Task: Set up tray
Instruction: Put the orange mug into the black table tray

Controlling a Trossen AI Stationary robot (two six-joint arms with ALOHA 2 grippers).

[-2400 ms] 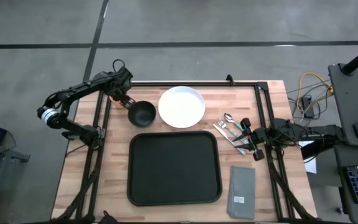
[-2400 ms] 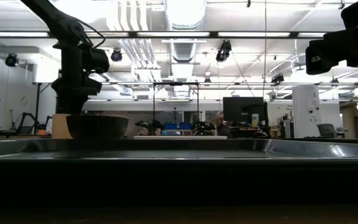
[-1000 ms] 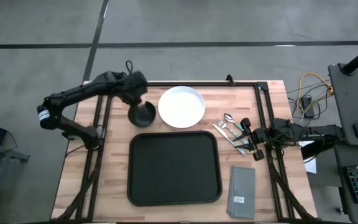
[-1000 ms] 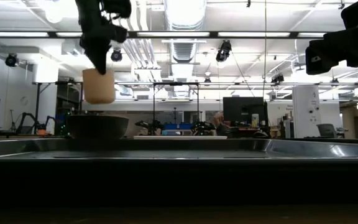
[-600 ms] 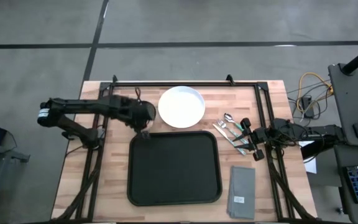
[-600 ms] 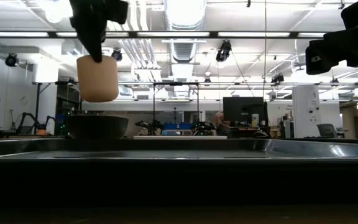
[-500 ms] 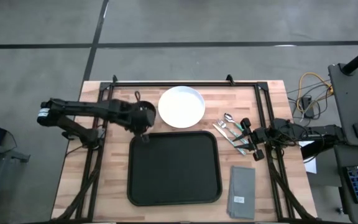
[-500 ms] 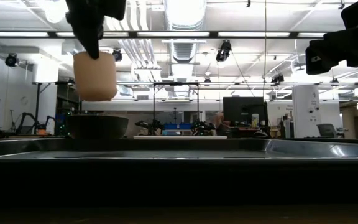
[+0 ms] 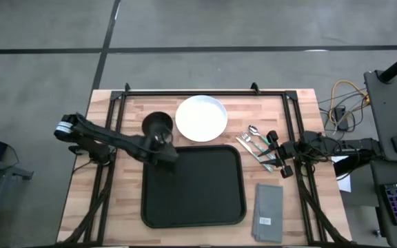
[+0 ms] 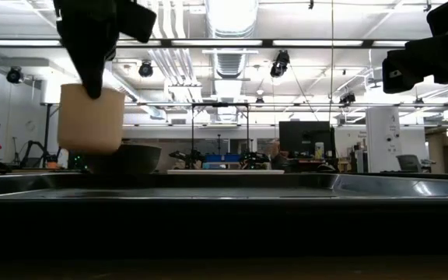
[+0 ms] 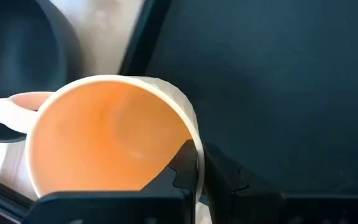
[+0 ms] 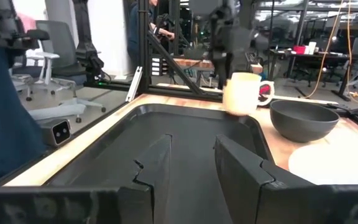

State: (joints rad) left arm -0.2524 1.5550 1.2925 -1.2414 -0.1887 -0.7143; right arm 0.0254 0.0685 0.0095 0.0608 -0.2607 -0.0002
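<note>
A cream mug [image 10: 92, 117] hangs above the far-left corner of the black tray [image 9: 193, 186], with my left gripper [image 10: 92, 47] shut on it. In the high view the left gripper [image 9: 160, 151] hides the mug. The right wrist view shows the mug [image 12: 244, 93] upright over the tray's corner [image 12: 241, 121]. My right gripper [image 9: 278, 155] waits at the table's right edge beside the cutlery [image 9: 257, 146], and its fingers [image 12: 160, 165] stand open with nothing between them. My left gripper holds the mug by its rim [image 11: 191, 134], on the side opposite the handle [image 11: 11, 112]. One finger [image 11: 180, 167] is inside the mug and the other is outside the wall. The fingers point down from above. The mug hangs upright, clear of the tray.
A black bowl [image 9: 157, 124] and a white plate [image 9: 201, 118] stand on the table beyond the tray's far edge. A folded grey napkin [image 9: 268, 213] lies to the right of the tray. The tray's floor [image 9: 198, 193] is bare.
My left gripper has carried the mug from above the bowl toward the table's near edge and downward, to the tray's far-left corner. The mug has stayed upright in the shut fingers.
</note>
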